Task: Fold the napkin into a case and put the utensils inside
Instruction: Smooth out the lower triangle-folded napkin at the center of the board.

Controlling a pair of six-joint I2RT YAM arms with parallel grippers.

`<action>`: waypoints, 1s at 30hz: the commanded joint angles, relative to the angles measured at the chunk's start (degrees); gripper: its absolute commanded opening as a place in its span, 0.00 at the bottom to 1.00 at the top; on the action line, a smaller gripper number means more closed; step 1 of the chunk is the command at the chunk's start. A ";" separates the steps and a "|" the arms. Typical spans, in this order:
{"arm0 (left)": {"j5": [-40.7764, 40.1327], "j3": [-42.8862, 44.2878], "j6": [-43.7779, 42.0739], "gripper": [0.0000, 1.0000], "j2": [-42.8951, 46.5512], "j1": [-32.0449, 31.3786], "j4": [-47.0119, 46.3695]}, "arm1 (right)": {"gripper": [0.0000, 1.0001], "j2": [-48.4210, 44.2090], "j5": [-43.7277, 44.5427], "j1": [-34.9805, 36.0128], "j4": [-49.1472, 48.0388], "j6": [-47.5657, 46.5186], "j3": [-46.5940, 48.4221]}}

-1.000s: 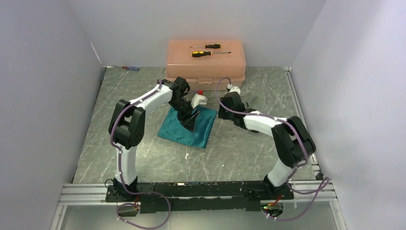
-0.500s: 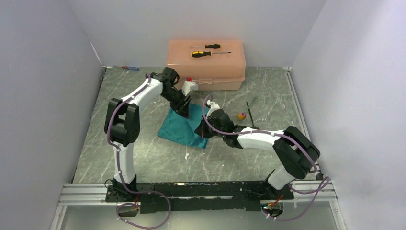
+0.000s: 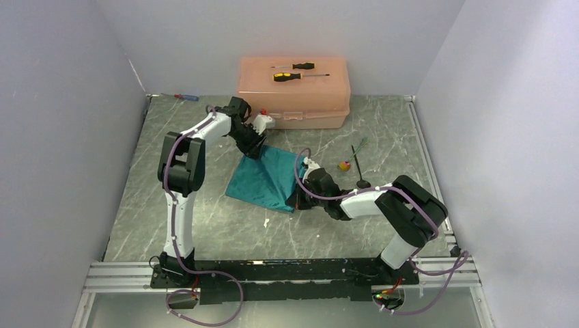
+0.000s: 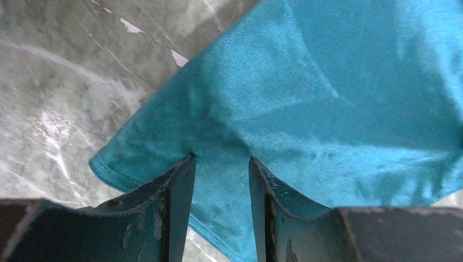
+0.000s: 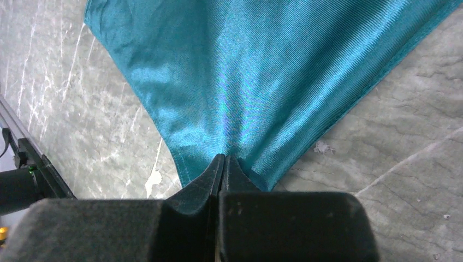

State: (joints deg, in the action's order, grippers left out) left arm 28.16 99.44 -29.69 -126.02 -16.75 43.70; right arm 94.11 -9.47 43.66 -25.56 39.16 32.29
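The teal napkin (image 3: 265, 179) lies on the table's middle, raised along a ridge. My left gripper (image 3: 251, 149) is open at its far corner. In the left wrist view its two fingertips (image 4: 188, 161) rest apart on the cloth (image 4: 306, 93), with the gripper (image 4: 221, 159) over it. My right gripper (image 3: 297, 202) is shut on the napkin's near right corner; the right wrist view shows the jaws (image 5: 224, 158) pinching the shiny cloth (image 5: 245, 65). A slim black spoon (image 3: 359, 171) and a thin fork with greenish tines (image 3: 360, 143) lie right of the napkin.
A peach plastic box (image 3: 293, 96) stands at the back with two yellow-and-black screwdrivers (image 3: 299, 75) on its lid. A small red-and-blue screwdriver (image 3: 186, 97) lies at the back left. A small yellow-and-red object (image 3: 345, 165) sits beside the spoon.
My right gripper has come down to the napkin's near right corner and shut on it. My left gripper has moved back to the far corner. The cloth now rises in a ridge.
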 commanded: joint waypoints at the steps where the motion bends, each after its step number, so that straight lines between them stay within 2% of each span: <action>1: -1.90 2.12 -1.96 0.46 -1.49 -0.30 -3.64 | 0.00 -1.97 -1.60 -0.97 -1.53 -0.66 -0.88; 4: -2.88 1.52 -2.39 0.44 -1.93 -0.30 -4.07 | 0.03 -3.90 -3.00 -1.61 0.55 -1.75 -0.08; 10: -1.50 2.01 -2.49 0.45 0.04 -0.18 -1.47 | 0.25 -8.94 -6.68 -2.55 4.54 -3.85 1.36; 13: 1.76 2.95 -0.90 0.51 2.72 0.19 0.33 | 0.42 -12.35 -2.87 -4.39 8.16 -4.09 3.25; 16: 3.26 4.79 -0.09 0.62 4.68 0.31 2.74 | 0.51 -13.92 2.96 -5.39 12.11 -4.24 5.86; 18: 3.83 5.31 0.19 0.69 6.01 0.48 3.29 | 0.53 -14.43 6.19 -5.28 14.33 -4.20 6.96; 20: 4.34 5.53 0.01 0.72 6.96 0.56 3.54 | 0.55 -14.45 9.03 -4.11 17.66 -3.20 7.77; 23: 4.02 6.00 -0.80 0.73 6.45 0.49 3.49 | 0.56 -14.71 14.71 -0.24 19.75 -1.04 7.10; 26: 3.53 6.64 -1.94 0.72 4.88 0.41 2.35 | 0.52 -13.11 15.74 2.64 20.72 2.34 5.68; 30: 3.82 5.56 -2.16 0.71 4.00 -0.09 -3.42 | 0.54 -12.85 16.53 5.08 21.41 6.32 3.69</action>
State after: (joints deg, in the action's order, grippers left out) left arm 30.28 104.60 -30.83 -121.97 -16.34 45.04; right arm 81.17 3.16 47.16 -6.31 40.36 37.87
